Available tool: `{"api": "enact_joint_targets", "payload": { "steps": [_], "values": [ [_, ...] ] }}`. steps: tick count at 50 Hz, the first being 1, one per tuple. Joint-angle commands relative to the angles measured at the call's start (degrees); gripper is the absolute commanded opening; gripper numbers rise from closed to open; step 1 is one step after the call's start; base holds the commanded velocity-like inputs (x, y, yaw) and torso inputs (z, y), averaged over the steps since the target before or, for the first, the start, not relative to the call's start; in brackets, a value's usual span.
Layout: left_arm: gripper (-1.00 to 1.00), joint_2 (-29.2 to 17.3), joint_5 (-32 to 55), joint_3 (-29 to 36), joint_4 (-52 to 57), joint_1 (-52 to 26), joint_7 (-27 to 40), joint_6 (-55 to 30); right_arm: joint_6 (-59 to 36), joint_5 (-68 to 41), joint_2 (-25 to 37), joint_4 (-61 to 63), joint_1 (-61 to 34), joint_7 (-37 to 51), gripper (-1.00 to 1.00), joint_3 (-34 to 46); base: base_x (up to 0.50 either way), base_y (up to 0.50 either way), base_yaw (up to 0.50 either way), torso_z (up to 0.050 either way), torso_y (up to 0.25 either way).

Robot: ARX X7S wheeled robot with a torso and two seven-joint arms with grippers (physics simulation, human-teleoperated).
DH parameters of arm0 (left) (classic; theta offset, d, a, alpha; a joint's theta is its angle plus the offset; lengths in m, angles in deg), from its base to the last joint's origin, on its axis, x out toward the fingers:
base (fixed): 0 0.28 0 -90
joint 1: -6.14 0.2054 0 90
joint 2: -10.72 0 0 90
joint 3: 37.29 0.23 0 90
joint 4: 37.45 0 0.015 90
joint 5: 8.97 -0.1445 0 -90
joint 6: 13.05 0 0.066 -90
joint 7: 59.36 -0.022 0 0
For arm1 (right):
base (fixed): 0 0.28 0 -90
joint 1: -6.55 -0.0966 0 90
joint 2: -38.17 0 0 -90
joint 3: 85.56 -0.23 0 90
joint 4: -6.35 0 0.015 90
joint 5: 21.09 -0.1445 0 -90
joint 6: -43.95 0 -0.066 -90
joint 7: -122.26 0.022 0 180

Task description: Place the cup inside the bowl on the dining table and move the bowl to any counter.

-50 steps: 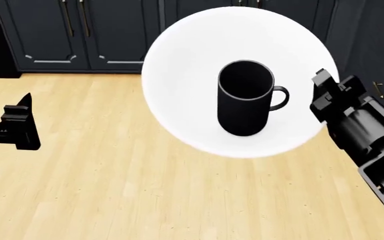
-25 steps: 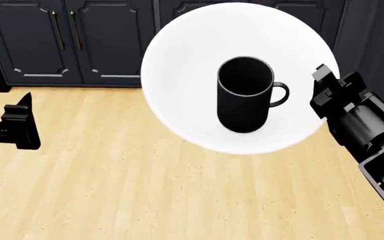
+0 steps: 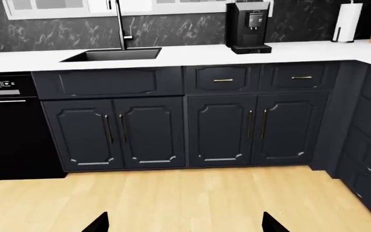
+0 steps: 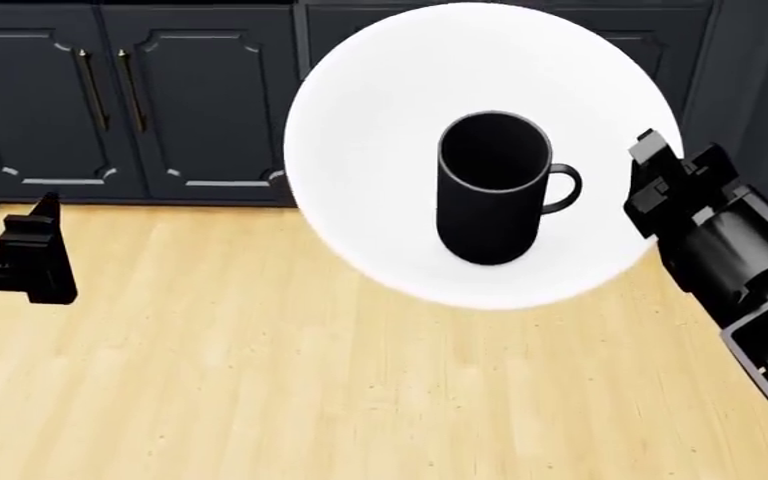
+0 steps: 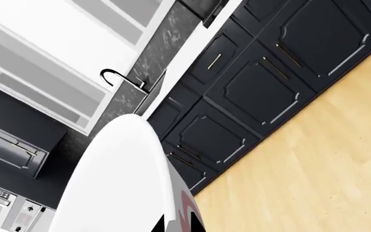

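cup (image 4: pixel 488 190): upright inside bowl (image 4: pixel 371 150), handle toward R arm
bowl: held up over wood floor (image 4: pixel 224 380), in front of dark cabinets (image 3: pixel 172 130)
R gripper (image 4: pixel 654 190): clamped on bowl rim
L gripper (image 3: pixel 184 226): jaws apart, nothing in them
counter (image 3: pixel 192 52): w/ black sink (image 3: pixel 111 54), ahead beyond the floor

My right gripper (image 4: pixel 644 165) is pinched on the edge of the bowl (image 4: pixel 384 150), and the bowl with the cup (image 4: pixel 488 190) in it fills the space in front of me. My left gripper (image 4: pixel 37 262) has open room all around it over the bare wood floor (image 4: pixel 251 380). Ahead, dark cabinet doors (image 3: pixel 179 128) block the way low down, but the counter (image 3: pixel 192 52) has a flat free stretch between the sink (image 3: pixel 111 54) and the coffee machine (image 3: pixel 249 26).
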Motion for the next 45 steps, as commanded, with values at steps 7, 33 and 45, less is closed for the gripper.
{"api": "enact_joint_targets", "payload": {
  "steps": [7, 33, 45],
  "values": [
    [1.00, 0.3, 0.0, 0.2, 0.0, 0.3, 0.4, 0.3, 0.6, -1.6, 0.5, 1.6, 0.5, 0.0, -1.00, -1.2, 0.50, -0.03, 0.00, 0.000, 0.001],
    [1.00, 0.2, 0.2, 0.4, -0.2, -0.5, 0.6, 0.2, 0.6, -1.6, 0.5, 1.0, -0.9, 0.1, -1.00, -0.3, 0.50, -0.02, 0.00, 0.000, 0.002],
    [1.00, -0.3, 0.6, 0.0, 0.4, 0.3, 0.7, 0.5, 0.7, -1.6, 0.4, 0.8, -1.0, 0.0, -1.00, -0.1, 0.50, -0.02, 0.00, 0.000, 0.001]
  ]
}}
